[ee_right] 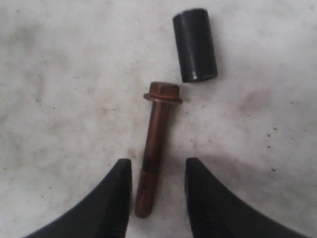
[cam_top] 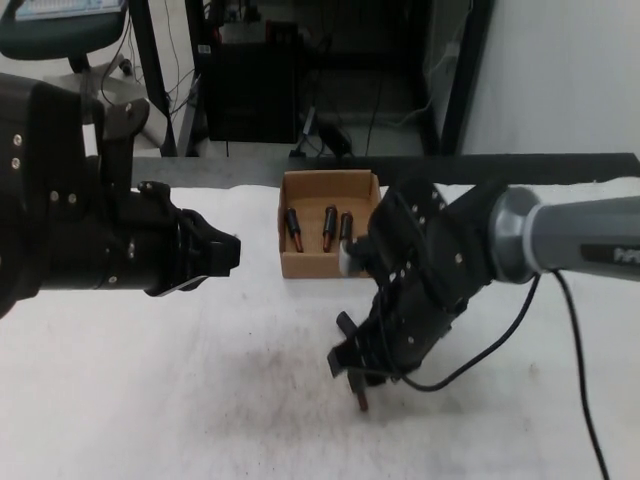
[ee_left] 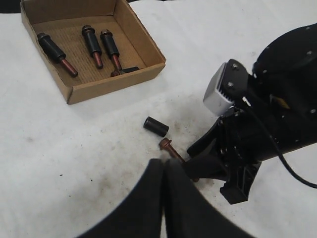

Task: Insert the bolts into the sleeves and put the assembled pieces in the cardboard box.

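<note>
The white tabletop (cam_top: 150,400) is carrying everything. The right end effector (ee_right: 157,161) is hanging low in front of the box's near wall, well apart from the box. Its fingers are standing open to a narrow gap, straddling the threaded end of the bolt (ee_right: 157,144) without visibly touching it. The left end effector (ee_left: 163,163) is hovering off to the left of the box, its fingers pressing together and holding nothing. The box (ee_left: 116,82) is sitting open and holding four assembled pieces (ee_left: 90,42), three lying side by side and one crosswise by the near wall. The sleeve (ee_right: 194,45) is lying on its side outside the box, just beyond the bolt's head. The bolt is lying flat, its head pointing toward the sleeve.
</note>
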Motion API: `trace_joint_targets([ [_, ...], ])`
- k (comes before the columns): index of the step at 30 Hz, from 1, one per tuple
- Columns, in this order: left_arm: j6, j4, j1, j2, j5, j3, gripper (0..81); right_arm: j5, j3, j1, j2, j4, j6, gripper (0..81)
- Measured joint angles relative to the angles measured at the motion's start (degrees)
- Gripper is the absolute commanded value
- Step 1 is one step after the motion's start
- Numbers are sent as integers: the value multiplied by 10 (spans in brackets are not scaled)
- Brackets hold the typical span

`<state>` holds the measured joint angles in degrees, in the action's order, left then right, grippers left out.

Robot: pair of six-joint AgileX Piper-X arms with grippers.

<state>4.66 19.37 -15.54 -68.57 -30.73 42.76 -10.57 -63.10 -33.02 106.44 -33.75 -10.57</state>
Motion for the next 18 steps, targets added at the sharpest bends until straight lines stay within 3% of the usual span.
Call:
trace_joint_targets([
  [18,-4,0,0,0,0,0,3,0,-17,0,16,22,0,342],
])
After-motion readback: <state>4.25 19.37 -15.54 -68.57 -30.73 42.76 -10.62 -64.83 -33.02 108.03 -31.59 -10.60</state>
